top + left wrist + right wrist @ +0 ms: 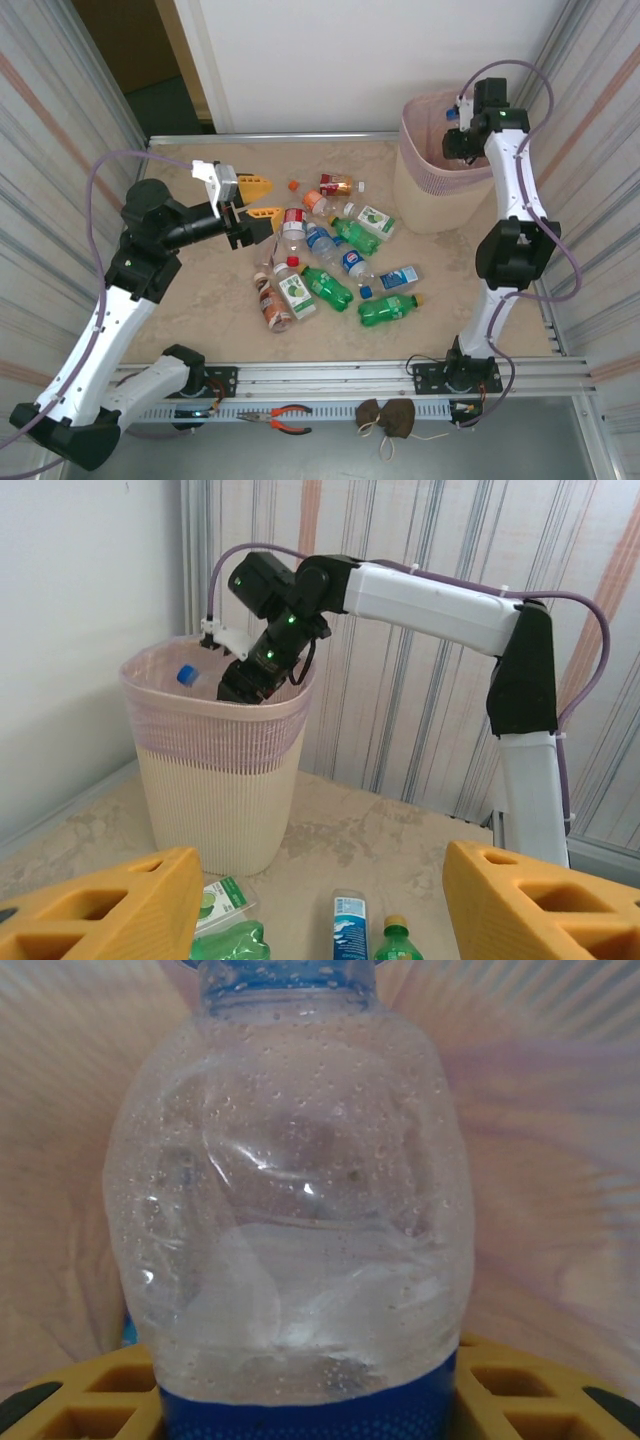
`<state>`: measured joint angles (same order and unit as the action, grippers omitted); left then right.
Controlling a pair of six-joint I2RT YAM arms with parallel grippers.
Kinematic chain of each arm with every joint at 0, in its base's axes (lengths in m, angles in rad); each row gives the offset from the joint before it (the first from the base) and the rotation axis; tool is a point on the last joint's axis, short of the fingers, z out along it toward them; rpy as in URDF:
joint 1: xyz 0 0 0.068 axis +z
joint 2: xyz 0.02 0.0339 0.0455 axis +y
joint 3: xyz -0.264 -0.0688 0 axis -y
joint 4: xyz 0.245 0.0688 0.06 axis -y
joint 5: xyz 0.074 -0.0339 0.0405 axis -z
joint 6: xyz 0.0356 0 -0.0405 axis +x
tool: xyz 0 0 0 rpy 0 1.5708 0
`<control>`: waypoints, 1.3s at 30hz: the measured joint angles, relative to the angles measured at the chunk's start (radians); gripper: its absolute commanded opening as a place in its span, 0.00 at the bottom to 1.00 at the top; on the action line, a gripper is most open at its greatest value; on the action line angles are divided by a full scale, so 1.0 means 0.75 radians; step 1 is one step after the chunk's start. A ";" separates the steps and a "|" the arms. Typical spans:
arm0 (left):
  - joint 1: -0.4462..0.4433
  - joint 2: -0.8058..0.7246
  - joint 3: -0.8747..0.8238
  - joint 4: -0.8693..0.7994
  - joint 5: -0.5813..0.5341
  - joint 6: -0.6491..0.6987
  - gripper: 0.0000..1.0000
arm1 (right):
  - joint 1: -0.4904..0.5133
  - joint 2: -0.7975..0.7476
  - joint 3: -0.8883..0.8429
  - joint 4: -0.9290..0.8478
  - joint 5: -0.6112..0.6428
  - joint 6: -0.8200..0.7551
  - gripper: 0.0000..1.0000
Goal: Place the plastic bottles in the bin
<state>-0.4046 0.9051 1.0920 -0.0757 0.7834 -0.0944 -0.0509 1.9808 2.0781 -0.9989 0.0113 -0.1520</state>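
Now, right claw [245, 685]: clamped on a clear bottle [290, 1240], with a yellow finger [80, 1395] pressing on either side of its blue label. The bottle's wall is dented and beaded with droplets.
Clear bottle: held in the mouth of the bin [425, 190], its blue cap showing just above the rim. The pink lattice wall is close behind it in the right wrist view.
Bin: upright at the far right corner of the table [200, 330], pink at the top and cream below, near the striped side panel.
Right arm: stands up from the near edge and bends over the bin's rim, taking up part of the mouth.
Left claw [258, 199]: fingers apart with nothing between them, hanging over the far left part of the table and facing across toward the bin.
Bottles [352, 262]: about a dozen lying on their sides in a loose pile mid-table, between the left claw and the bin.
Nearest the left claw: a red-label bottle [293, 222], just beside the fingertips.
Toward the near edge: a brown bottle [272, 305] at the pile's left and a green bottle [388, 308] at its right.
Nearest the bin: a green-and-white bottle [375, 220], near the bin's base but apart from it.
Orange cap [293, 184]: at the pile's far side. I cannot tell whether it sits on a bottle.
Off the table: pliers [285, 418] and a brown pouch [388, 418] on the grey ledge past the near edge, between the arm bases.
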 measured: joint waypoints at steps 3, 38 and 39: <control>0.000 0.003 -0.008 0.003 0.000 -0.003 0.65 | 0.004 0.068 0.002 -0.045 -0.001 -0.022 0.48; 0.000 -0.007 -0.078 0.033 -0.038 -0.062 0.65 | 0.042 0.376 0.077 -0.184 0.001 -0.048 0.74; 0.000 -0.008 -0.078 0.033 -0.040 -0.063 0.65 | 0.043 0.370 0.083 -0.189 0.001 -0.048 0.75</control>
<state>-0.4046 0.8989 1.0336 -0.0513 0.7536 -0.1413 -0.0189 2.2581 2.1403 -1.1408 0.0116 -0.1879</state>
